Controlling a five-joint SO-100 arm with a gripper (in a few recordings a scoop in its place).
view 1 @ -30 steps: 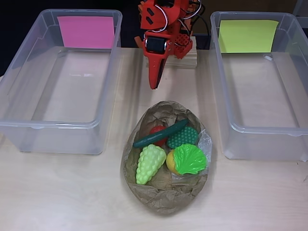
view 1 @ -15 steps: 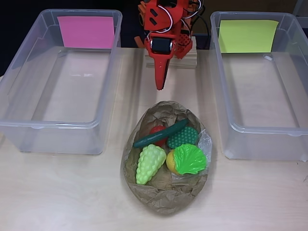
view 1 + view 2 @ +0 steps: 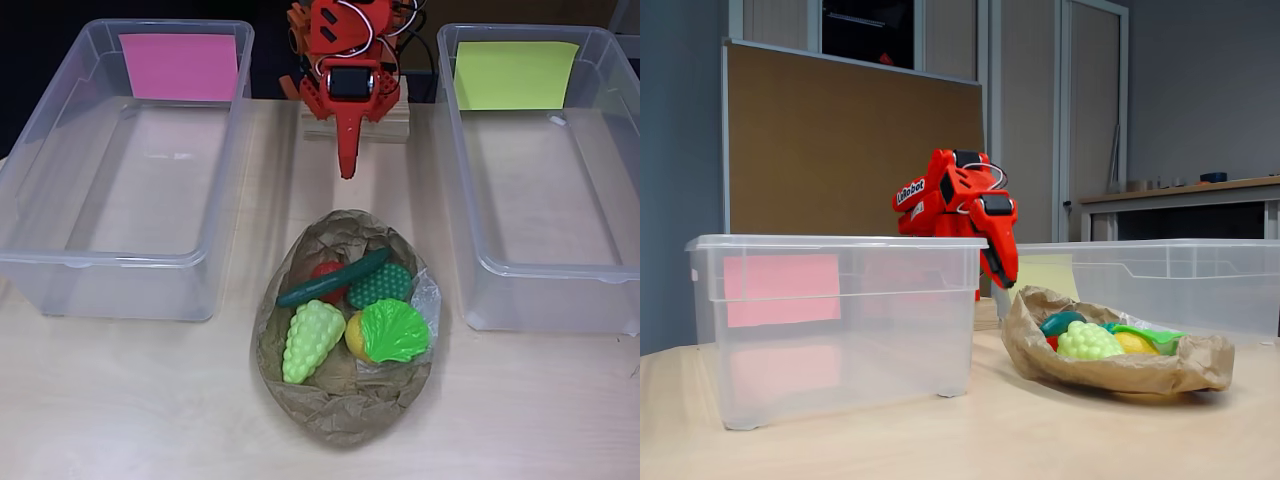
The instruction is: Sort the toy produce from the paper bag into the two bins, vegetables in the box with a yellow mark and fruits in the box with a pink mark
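Observation:
An open brown paper bag (image 3: 345,405) lies on the table between the two bins. In it are a dark green cucumber (image 3: 335,279), a red piece (image 3: 325,270) under it, a dark green bumpy piece (image 3: 381,285), pale green grapes (image 3: 310,338), a yellow piece (image 3: 353,335) and a bright green leafy piece (image 3: 394,330). My red gripper (image 3: 346,168) hangs above the table just behind the bag, pointing down, shut and holding nothing. In the fixed view the gripper (image 3: 1006,280) is behind the bag (image 3: 1110,370), with the grapes (image 3: 1088,341) showing at its mouth.
The clear bin with the pink mark (image 3: 178,66) stands left, the one with the yellow mark (image 3: 515,75) right; nothing lies in either. The arm's base sits on a wooden block (image 3: 385,122) at the back. Bare table surrounds the bag.
The gripper has swung to the right in the overhead view, from left of the bag's centre line to straight behind the bag. The produce has not moved.

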